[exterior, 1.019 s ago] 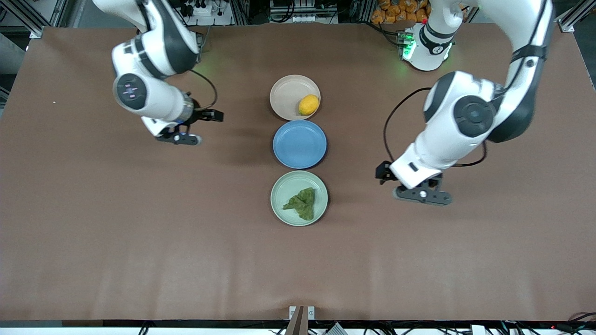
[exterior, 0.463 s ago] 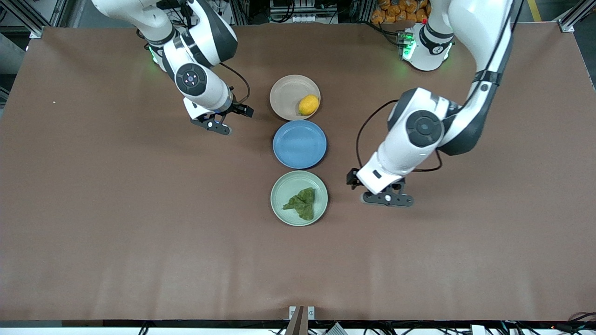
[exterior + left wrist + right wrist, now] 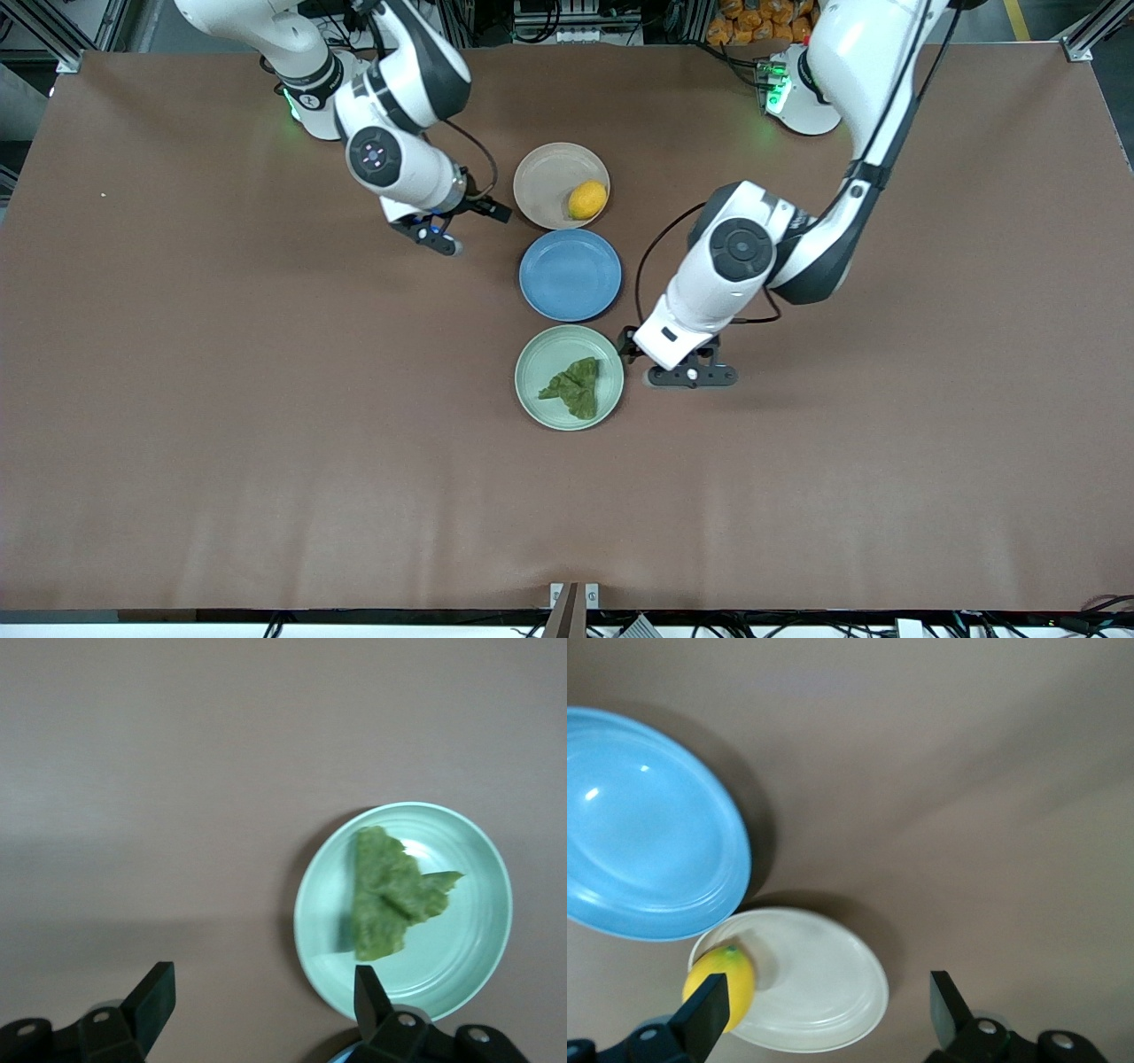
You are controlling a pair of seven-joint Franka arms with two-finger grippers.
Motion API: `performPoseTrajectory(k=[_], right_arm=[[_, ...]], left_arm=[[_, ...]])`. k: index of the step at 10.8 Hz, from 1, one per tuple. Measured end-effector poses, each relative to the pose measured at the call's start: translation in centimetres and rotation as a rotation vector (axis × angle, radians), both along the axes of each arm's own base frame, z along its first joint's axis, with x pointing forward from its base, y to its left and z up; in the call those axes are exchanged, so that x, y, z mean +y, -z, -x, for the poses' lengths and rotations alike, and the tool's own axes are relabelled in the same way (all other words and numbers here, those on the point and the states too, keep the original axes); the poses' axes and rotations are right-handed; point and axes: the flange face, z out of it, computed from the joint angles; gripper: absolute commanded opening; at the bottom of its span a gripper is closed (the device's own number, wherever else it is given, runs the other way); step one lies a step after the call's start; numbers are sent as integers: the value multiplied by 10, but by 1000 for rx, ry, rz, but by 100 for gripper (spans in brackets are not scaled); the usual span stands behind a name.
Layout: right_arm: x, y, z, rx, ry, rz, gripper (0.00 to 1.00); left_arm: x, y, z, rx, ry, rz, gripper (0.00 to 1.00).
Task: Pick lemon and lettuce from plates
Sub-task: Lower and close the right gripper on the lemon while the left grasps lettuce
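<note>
Found the left jaws parted wide and empty, hanging over the brown table (image 3: pixel 266 443) just beside the rim of the round pale mint-green plate (image 3: pixel 529 354). Saw the wrinkly dark green lettuce leaf (image 3: pixel 576 387) lying flat on that plate, off to the side of the left jaws toward the right arm's end of the table, not yet between them.

Found the right jaws likewise spread and holding nothing, over bare table near the round beige-pink plate (image 3: pixel 542 177). Saw the small oval yellow lemon (image 3: pixel 586 199) resting on that plate at the edge away from the right jaws, close to the empty round blue plate (image 3: pixel 570 275).

Judged both picks not yet begun.

Judged the risks as follows. Could have rolled the smooth lemon out from between the right jaws if closed off-centre, perhaps over the shallow rim toward the blue plate. Could have clipped the beige-pink rim on the reach across and shoved the plate. Could have pinched only a ruffled edge of the thin leaf, or scraped the mint plate and dragged it, if brought down too low.
</note>
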Motion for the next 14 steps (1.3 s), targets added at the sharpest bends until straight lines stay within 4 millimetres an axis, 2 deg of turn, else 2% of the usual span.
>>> performPoseTrajectory(k=[3, 4, 6, 8, 11, 14], right_arm=[[48, 2, 30, -21, 33, 15, 100], [60, 5, 34, -20, 32, 18, 100], [83, 19, 36, -38, 82, 22, 100], [113, 42, 50, -65, 130, 29, 100], [161, 61, 61, -57, 187, 40, 100], [178, 76, 62, -65, 204, 37, 100]], left_arm=[[-39, 37, 16, -66, 70, 10, 91], [-50, 48, 22, -103, 123, -16, 92], [-56, 59, 24, -189, 245, -85, 92], [-54, 58, 21, -236, 364, -129, 92], [-59, 59, 19, -294, 417, -93, 91], [-68, 84, 23, -323, 429, -46, 90]])
